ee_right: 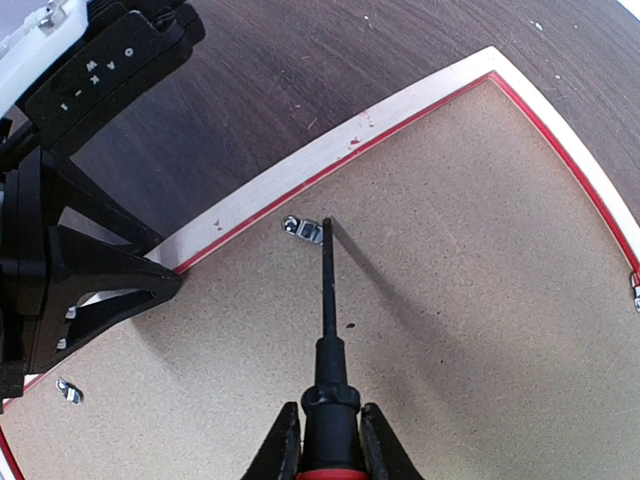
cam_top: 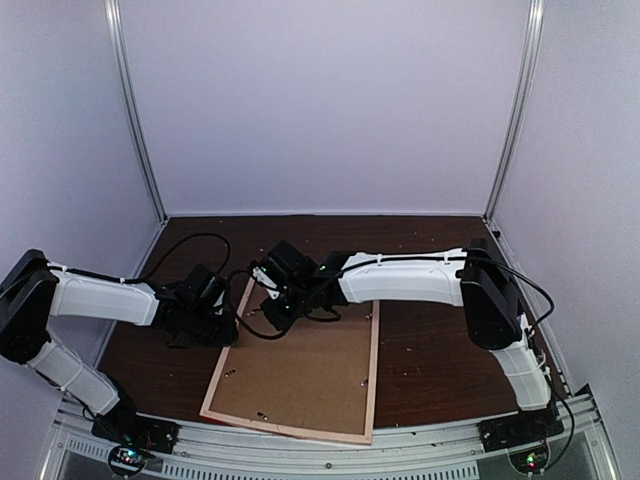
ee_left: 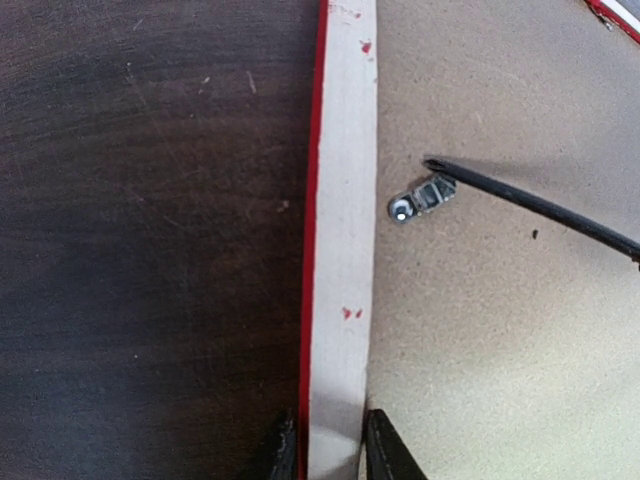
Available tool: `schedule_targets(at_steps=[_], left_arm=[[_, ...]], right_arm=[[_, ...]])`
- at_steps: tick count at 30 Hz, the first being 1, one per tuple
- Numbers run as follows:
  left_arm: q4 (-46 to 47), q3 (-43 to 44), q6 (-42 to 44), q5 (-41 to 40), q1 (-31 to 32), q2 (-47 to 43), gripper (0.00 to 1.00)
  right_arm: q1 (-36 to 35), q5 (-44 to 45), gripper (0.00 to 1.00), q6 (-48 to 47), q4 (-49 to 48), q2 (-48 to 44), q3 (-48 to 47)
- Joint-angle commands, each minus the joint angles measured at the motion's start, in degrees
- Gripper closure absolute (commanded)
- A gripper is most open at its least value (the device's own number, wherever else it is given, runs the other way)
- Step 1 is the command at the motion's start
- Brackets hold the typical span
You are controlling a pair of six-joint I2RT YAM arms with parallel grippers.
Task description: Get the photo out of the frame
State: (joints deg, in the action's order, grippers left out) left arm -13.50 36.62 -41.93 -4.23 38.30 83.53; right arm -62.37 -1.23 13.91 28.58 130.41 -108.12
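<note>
The frame lies face down, its pale wood rim and red edge up, with the brown backing board filling it. The photo is hidden under the board. My left gripper is shut on the frame's left rim, one finger on each side; it also shows in the top view. My right gripper is shut on a black-and-red screwdriver. The screwdriver tip touches a small metal clip on the board near the left rim; the clip also shows in the left wrist view.
More metal clips sit along the board's edges. The frame rests on a dark wooden table, inside white walls. My two wrists are close together over the frame's far left corner.
</note>
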Motion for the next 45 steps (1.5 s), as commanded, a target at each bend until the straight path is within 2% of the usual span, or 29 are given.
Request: schedule_targets(at_steps=[1, 28, 33, 39, 45], left_arm=[[0.3, -0.8, -0.4, -0.5, -0.1, 0.9, 0.75], [-0.2, -0.7, -0.7, -1.4, -0.1, 0.4, 0.75], [-0.7, -0.7, -0.8, -1.7, -0.1, -0.2, 0.75], [-2.5, 0.2, -0.3, -3.2, -0.1, -1.9, 0.73], [-3.9, 1.1, 0.5, -5.0, -0.1, -5.0, 0.66]], right_arm=[[-1.2, 0.7, 1.0, 0.4, 3.0, -2.6, 0.6], [-3.0, 4.8, 1.0, 0.4, 5.6, -2.7, -1.3], [-3.0, 7.9, 1.0, 0.2, 6.4, -3.2, -1.0], [-2.4, 11.8, 1.0, -0.9, 5.9, -7.0, 2.6], [-1.5, 12.6, 1.0, -0.8, 3.9, -13.1, 8.7]])
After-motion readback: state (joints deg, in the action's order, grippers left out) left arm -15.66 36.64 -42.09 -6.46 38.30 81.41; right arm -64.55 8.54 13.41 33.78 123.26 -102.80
